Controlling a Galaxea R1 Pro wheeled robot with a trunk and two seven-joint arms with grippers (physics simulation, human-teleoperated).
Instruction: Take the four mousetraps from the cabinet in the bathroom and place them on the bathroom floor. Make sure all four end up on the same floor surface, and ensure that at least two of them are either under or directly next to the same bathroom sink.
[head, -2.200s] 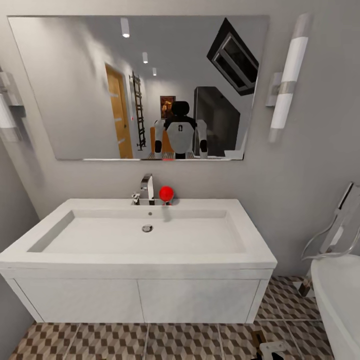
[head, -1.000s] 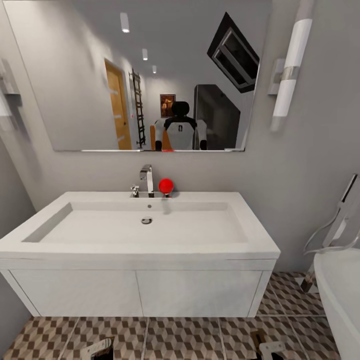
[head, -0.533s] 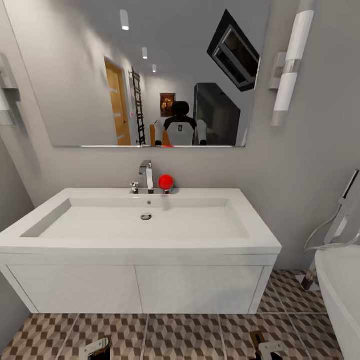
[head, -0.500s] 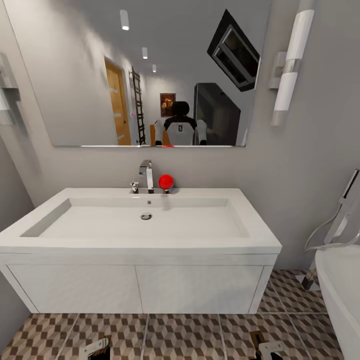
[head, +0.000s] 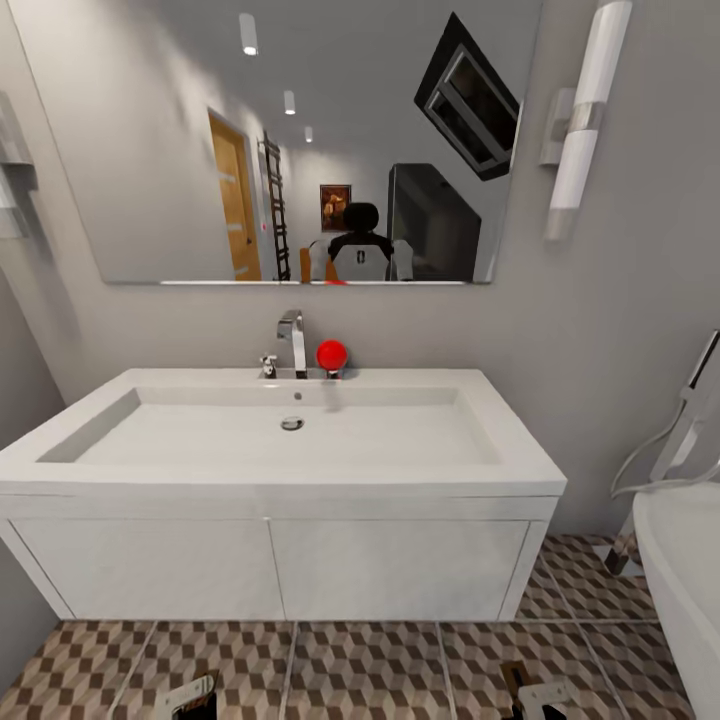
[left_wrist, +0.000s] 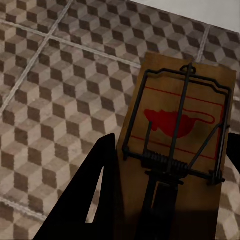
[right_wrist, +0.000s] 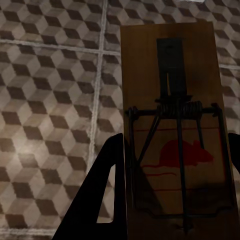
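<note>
Each gripper carries a mousetrap over the bathroom floor (head: 360, 665). In the left wrist view my left gripper (left_wrist: 170, 150) is shut on a tan mousetrap (left_wrist: 182, 125) with a black spring bar and red mouse print. My right gripper (right_wrist: 175, 145) is likewise shut on a second mousetrap (right_wrist: 172, 130). In the head view the left gripper (head: 190, 697) and right gripper (head: 535, 697) peek in at the bottom edge, low in front of the white sink (head: 280, 480). The cabinet is in view.
A white vanity (head: 270, 565) hangs below the sink, with a chrome tap (head: 292, 340) and a red ball (head: 331, 354) behind the basin. A white bathtub (head: 685, 580) stands at the right. A grey wall closes the left side. Patterned tiles run in front of the vanity.
The whole head view has shifted, with the sink and mirror sliding upward in the picture as the camera moved. My left gripper has come into view at the bottom edge.
</note>
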